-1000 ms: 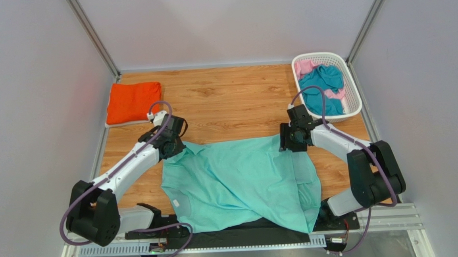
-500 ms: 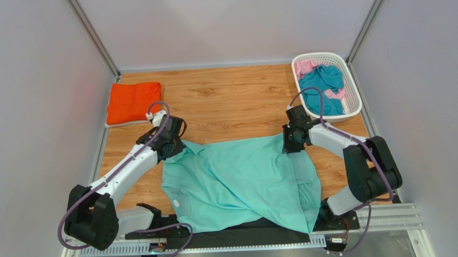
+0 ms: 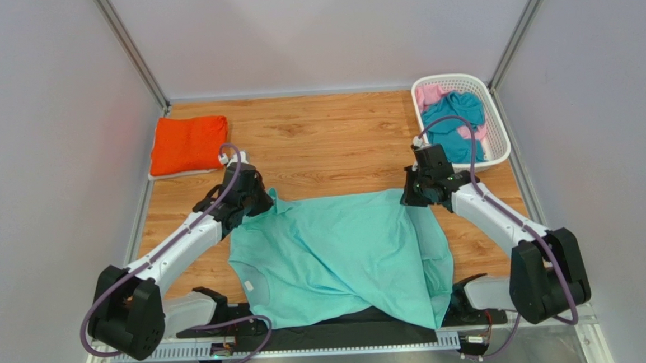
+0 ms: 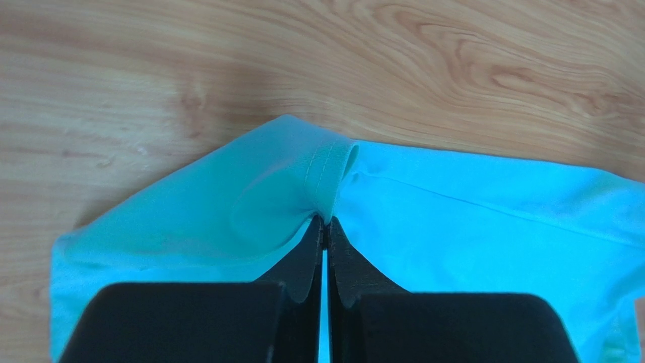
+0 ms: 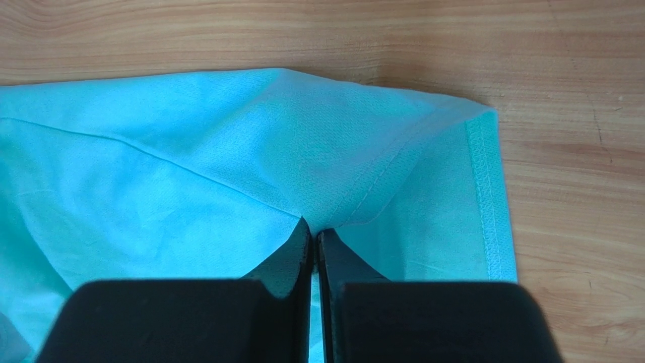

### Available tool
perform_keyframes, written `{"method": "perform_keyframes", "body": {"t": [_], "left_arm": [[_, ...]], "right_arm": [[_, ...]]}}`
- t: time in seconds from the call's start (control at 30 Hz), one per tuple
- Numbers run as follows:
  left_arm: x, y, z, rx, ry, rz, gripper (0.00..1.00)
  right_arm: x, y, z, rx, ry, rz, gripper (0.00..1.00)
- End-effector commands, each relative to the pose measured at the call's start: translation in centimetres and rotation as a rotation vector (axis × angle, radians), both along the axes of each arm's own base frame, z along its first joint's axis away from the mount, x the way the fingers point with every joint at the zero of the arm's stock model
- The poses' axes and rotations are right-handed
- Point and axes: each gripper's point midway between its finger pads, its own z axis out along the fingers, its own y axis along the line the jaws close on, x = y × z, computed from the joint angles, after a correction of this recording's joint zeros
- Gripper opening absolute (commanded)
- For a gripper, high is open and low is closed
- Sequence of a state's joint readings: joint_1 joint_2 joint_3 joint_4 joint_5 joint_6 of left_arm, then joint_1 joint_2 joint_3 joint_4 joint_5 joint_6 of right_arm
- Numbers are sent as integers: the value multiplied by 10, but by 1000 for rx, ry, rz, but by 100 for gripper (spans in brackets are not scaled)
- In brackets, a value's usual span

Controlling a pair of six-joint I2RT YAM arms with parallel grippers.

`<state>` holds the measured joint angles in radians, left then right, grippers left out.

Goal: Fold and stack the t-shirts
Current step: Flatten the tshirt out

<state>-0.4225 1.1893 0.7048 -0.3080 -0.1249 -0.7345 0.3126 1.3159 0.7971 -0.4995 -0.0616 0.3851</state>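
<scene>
The left arm has moved across the table, the right one up. Overhead: the light mint-green cloth t-shirt (image 3: 339, 248) lies spread, nearer than the folded orange cloth t-shirt (image 3: 187, 144). Left wrist: left gripper (image 4: 324, 225) clamps its hem. Right wrist: right gripper (image 5: 313, 228) clamps its corner.

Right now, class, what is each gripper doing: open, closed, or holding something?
Left gripper: closed, pinching the mint-green t-shirt.
Right gripper: closed, pinching the same t-shirt.

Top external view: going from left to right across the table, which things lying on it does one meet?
folded orange t-shirt → mint-green t-shirt → white slotted basket
</scene>
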Motion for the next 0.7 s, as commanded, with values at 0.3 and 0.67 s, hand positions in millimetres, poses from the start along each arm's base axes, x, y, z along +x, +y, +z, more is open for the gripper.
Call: {"method": "perform_keyframes", "body": {"t": [0.3,0.67], "left_arm": [[17,-8,113,-67,-326,-36,0],[-89,76,303,-147,-787,105,0]], "right_arm": [[-4,-10,113,33,-253,-5,0],[-65,-33,284,130,-636,-11,0]]}}
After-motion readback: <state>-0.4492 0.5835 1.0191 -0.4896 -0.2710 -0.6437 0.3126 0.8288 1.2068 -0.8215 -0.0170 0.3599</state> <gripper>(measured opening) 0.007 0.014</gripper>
